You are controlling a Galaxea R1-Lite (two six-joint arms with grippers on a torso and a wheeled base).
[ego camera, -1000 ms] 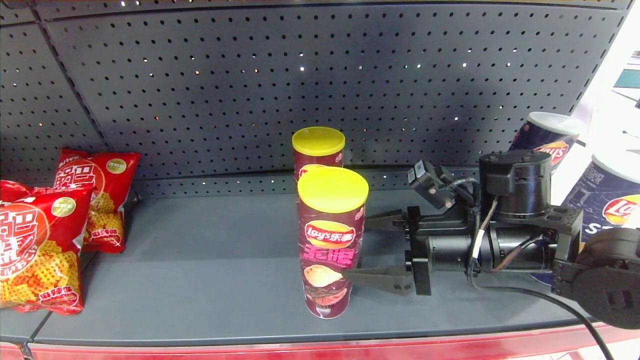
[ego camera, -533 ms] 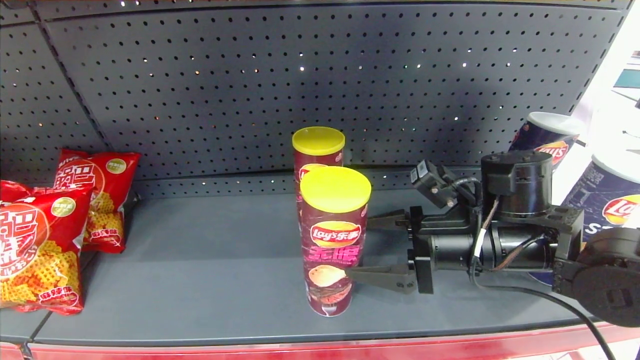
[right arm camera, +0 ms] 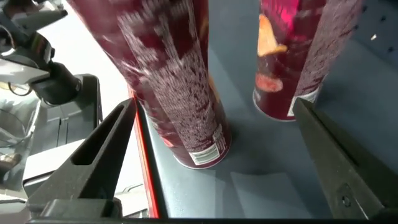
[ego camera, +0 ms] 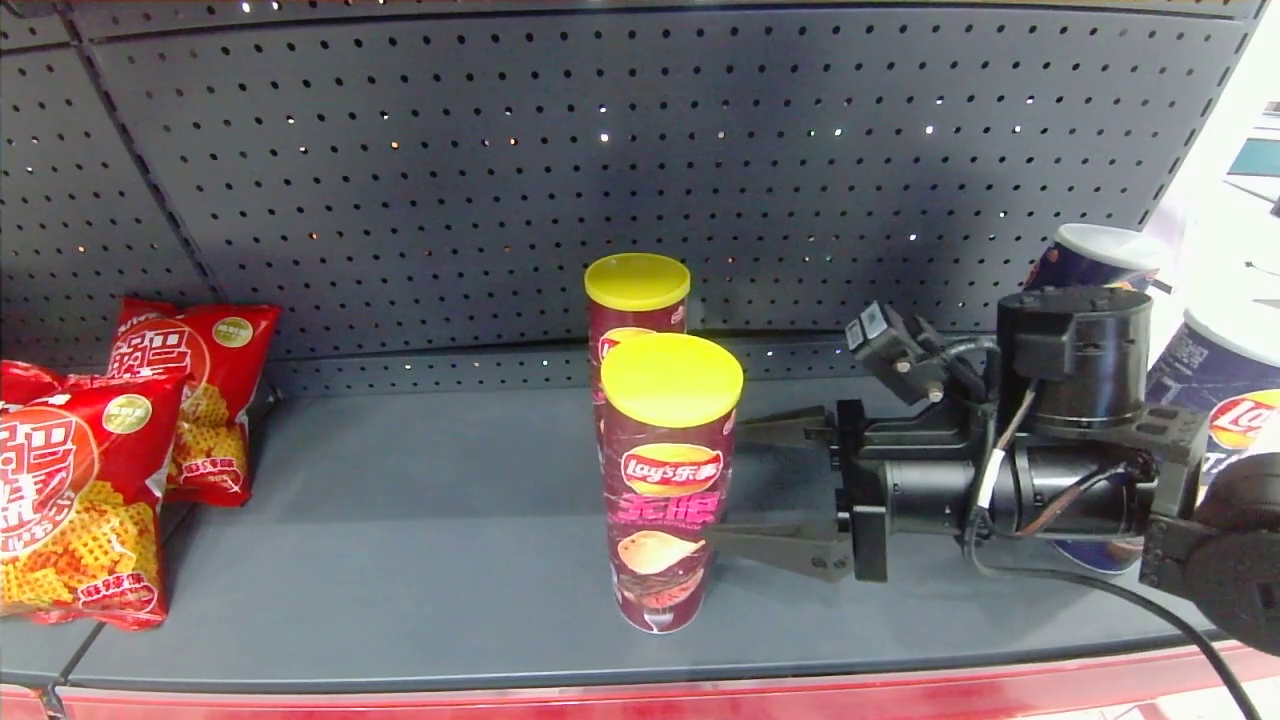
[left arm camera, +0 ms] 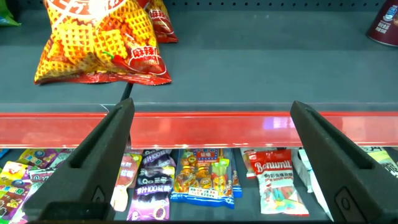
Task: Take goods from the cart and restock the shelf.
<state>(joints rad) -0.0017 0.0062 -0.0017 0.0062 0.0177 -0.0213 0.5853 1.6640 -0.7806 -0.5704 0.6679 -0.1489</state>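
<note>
Two maroon chip cans with yellow lids stand upright on the grey shelf [ego camera: 400, 540], the front can [ego camera: 665, 480] just ahead of the rear can [ego camera: 637, 300]. My right gripper [ego camera: 733, 487] is open at the front can's right side, its fingertips level with the can's middle and apart from it. The right wrist view has the front can [right arm camera: 180, 93] near the shelf's red edge and the rear can [right arm camera: 298, 56] beyond, with the right gripper [right arm camera: 214, 106] open before them. My left gripper [left arm camera: 211, 106] is open and holds nothing, in front of the shelf's red front strip [left arm camera: 205, 121].
Red snack bags [ego camera: 80, 490] [ego camera: 205, 390] lie at the shelf's left end, also seen as snack bags [left arm camera: 106, 43]. Dark blue cans [ego camera: 1095, 270] [ego camera: 1220, 400] stand at the right. A pegboard wall [ego camera: 600, 150] backs the shelf. Candy packets [left arm camera: 205, 174] fill the shelf below.
The right gripper has drawn back to the right, away from the front can it was around. The can shifted slightly right and now stands free.
</note>
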